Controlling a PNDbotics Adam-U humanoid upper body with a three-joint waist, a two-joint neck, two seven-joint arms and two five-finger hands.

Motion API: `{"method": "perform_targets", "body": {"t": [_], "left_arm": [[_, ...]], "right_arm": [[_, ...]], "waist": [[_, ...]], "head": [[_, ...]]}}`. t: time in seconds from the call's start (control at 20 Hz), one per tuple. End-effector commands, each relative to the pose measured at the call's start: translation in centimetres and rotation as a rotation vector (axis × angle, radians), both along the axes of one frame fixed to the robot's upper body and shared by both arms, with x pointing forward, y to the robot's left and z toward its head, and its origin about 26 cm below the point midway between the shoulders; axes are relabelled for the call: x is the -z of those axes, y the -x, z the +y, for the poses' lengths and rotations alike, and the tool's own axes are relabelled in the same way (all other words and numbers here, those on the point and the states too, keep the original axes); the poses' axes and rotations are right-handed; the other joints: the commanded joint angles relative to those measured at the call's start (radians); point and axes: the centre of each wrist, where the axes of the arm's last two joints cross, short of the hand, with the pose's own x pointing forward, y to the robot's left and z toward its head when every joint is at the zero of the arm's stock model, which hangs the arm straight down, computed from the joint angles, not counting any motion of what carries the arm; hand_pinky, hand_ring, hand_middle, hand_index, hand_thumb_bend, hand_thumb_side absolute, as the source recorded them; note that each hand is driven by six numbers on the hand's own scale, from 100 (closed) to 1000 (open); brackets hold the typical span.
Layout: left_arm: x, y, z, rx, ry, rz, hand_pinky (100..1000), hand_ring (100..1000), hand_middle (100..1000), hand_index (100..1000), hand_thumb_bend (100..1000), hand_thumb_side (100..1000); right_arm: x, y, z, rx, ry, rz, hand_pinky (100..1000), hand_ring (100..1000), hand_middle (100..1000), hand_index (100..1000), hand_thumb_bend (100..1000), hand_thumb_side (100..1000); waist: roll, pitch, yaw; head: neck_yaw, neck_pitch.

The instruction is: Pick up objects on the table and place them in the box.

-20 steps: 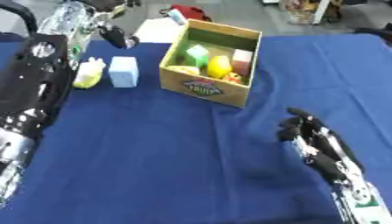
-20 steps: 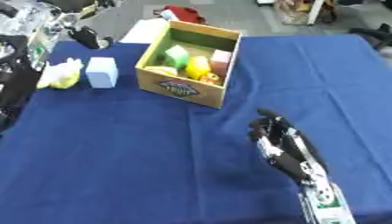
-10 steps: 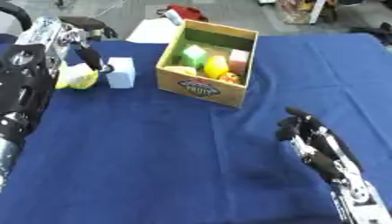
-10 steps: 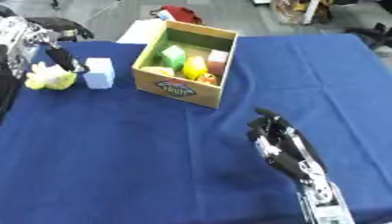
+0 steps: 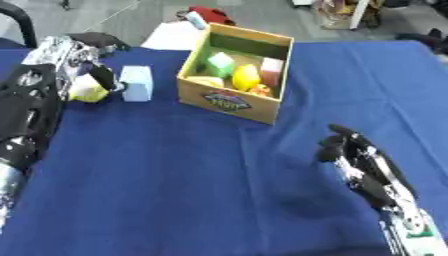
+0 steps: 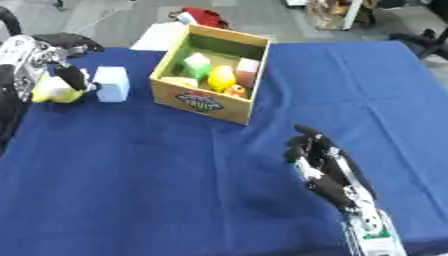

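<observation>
The left hand (image 6: 44, 65) has its fingers open at a soft yellow object (image 6: 52, 91) — just beside a pale blue block (image 6: 111, 83). The open wooden box (image 6: 203, 102) stands at 3 o'clock of them. The right hand (image 6: 328, 170) rests at 5 o'clock, fingers relaxed.

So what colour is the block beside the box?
Pale blue block, left of the box; clearest in the left eye view.

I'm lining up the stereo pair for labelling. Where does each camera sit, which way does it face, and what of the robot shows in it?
Left eye view: in the head, looking down at the blue table; the left hand shows at the upper left by the yellow object, the right hand at the lower right, open.
Right eye view: beside it, facing the same way, with both hands in view.
Both share the cardboard box and the pale blue block, which lie further left in the right eye view.
</observation>
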Motion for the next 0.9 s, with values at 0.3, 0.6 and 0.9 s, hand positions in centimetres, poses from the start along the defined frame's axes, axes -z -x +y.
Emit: {"method": "perform_targets", "body": {"t": [0.3,0.6,0.9], "left_arm": [[0.5,0.0,0.6,-0.031,0.054,0.004,849,847,882,966,333,304],[-0.2,0.1,0.4,-0.012,0.051,-0.119,695,583,594,791,181,237],[-7.2,1.4,-0.7,0.143,-0.01,-0.391,688,534,534,746,150,219]], "right_arm": [[-0.8,-0.4,0.2,-0.008,-0.001,-0.029,644,644,660,894,100,408],[-0.8,-0.4,0.1,-0.003,-0.002,-0.028,643,643,660,894,100,409],[-0.7,-0.3,-0.4,0.011,0.004,-0.023,643,643,660,894,100,412]], "waist": [[-0.019,0.008,-0.014],[-0.019,0.007,-0.014],[-0.01,0.001,0.001]], "head": [[0.023,-0.018],[0.019,-0.016],[0.009,-0.01]]}}
